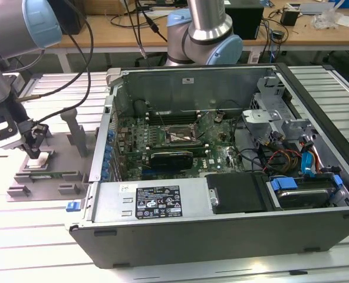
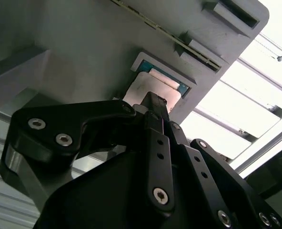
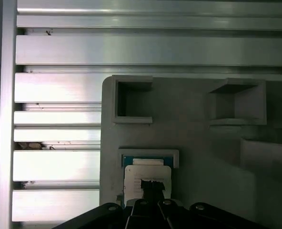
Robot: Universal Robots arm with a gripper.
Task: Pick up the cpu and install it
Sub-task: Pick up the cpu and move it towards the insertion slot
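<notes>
Cpu [image 1: 39, 161]: one, lying flat with its pale metal top up in a shallow framed recess of the tray [image 1: 74, 175]. In the first wrist view the cpu [image 3: 136, 172] sits close to one edge of the tray [image 3: 193, 143], and in the exterior view it is on the part of the tray away from the case [image 1: 221, 227]. It is nearly square, so no long axis can be made out. Its sides run square with the recess, and a blue-green strip shows along the side facing away from the gripper. The second wrist view shows the cpu [image 2: 143, 86] the same way.

One gripper [image 1: 34, 147] is down on the cpu, its tip over the middle of the metal top in both wrist views [image 2: 154, 102] [image 3: 153, 187]. It is shut, but whether it is clenched on the chip or released cannot be told.

One grey tray lies on the slatted table [image 1: 33, 247], just beside the case at the exterior view's left. One upright block stands on it between the cpu and the case. The first wrist view shows two hollow square blocks [image 3: 133, 101] [image 3: 236, 102] beyond the recess.

One open case lies on its side, with one socket [image 1: 177, 134] near the middle of its board, well apart from the cpu.
</notes>
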